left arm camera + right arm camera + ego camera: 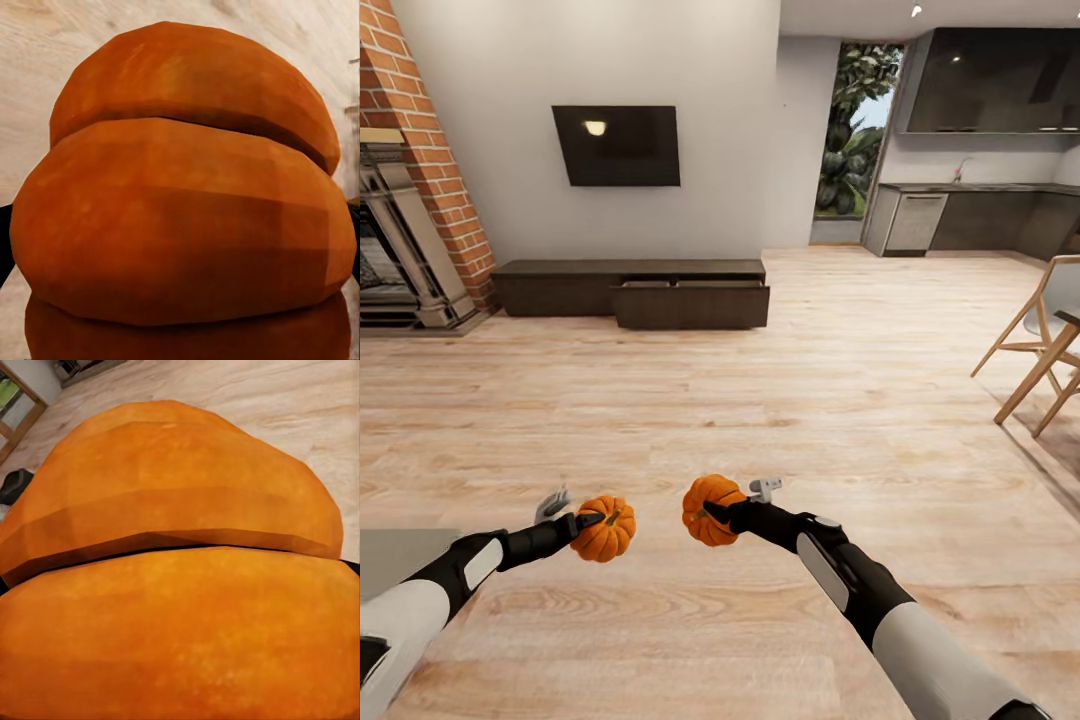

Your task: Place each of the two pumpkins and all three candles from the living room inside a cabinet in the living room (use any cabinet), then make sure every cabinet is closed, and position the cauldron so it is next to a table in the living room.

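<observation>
Each gripper, left gripper point(582, 522) and right gripper point(718, 514), is clamped on a pumpkin, the cabinet point(630, 290) far ahead of them with open drawers, so a jolt while driving could shake one loose.

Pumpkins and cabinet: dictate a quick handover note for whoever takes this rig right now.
Left tool: shut on the left pumpkin.
Right tool: shut on the right pumpkin.
Both are held above the wood floor, well short of the cabinet under the TV, whose right-hand drawer stands open.
Done: both pumpkins picked up.
Left: drive over, drop the pumpkins in the drawer, then stow the candles, close the cabinet, place the cauldron.
</observation>
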Tool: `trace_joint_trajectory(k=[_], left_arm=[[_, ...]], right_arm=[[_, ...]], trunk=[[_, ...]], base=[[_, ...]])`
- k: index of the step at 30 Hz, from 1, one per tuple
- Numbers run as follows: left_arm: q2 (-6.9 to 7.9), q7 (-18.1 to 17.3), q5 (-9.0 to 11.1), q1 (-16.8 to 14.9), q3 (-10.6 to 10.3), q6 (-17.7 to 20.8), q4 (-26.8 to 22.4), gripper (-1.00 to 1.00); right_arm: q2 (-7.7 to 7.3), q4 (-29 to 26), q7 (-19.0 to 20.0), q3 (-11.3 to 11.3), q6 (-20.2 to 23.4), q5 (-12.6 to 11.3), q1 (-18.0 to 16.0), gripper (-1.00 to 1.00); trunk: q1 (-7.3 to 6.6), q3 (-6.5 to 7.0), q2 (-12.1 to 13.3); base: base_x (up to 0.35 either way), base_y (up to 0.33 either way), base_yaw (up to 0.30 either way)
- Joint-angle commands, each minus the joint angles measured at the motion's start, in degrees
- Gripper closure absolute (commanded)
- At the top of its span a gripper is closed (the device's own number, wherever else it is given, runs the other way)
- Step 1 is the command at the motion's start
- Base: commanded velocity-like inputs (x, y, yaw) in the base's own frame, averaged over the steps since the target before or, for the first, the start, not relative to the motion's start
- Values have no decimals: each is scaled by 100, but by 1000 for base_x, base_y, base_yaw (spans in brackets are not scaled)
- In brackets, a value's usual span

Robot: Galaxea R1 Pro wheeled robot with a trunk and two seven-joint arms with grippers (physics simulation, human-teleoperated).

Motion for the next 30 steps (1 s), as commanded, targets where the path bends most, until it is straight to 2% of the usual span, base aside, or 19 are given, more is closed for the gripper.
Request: trace_joint_trajectory(k=[1, 2, 3, 5, 10, 13, 18, 30], left_arm=[[-13, 0, -39, -3, 117, -69, 147, 100], [-34, 0, -247, 0, 121, -320, 367, 100], [-67, -8, -350, 1, 123, -508, 489, 100], [-106, -11, -387, 1, 123, -571, 533, 100], [-145, -11, -413, 1, 123, -598, 559, 100], [-177, -11, -419, 1, 123, -601, 562, 100], [-176, -11, -422, 1, 123, -601, 563, 100], [-177, -11, -429, 1, 123, -601, 559, 100]], right_arm=[[1, -2, -1, -2, -1, 5, -1, 100], [4, 0, -3, -3, -23, 114, -1, 100], [18, 6, -4, -18, -50, 288, 1, 100], [36, 12, -4, -25, -147, 366, 0, 100], [59, 371, -4, -10, -377, 396, 0, 100], [134, 734, -4, -17, -419, 414, -5, 100], [149, 797, -4, -19, -462, 404, -9, 100], [157, 909, -1, -19, -944, 424, -14, 100]], trunk=[[-1, 2, 0], [-1, 2, 0], [-1, 2, 0], [-1, 2, 0], [-1, 2, 0], [-1, 2, 0], [-1, 2, 0], [-1, 2, 0]], base=[[320, 89, 0], [318, 100, 0], [318, 106, 0], [317, 108, 0], [316, 111, 0], [315, 111, 0], [315, 111, 0], [325, 50, 0]])
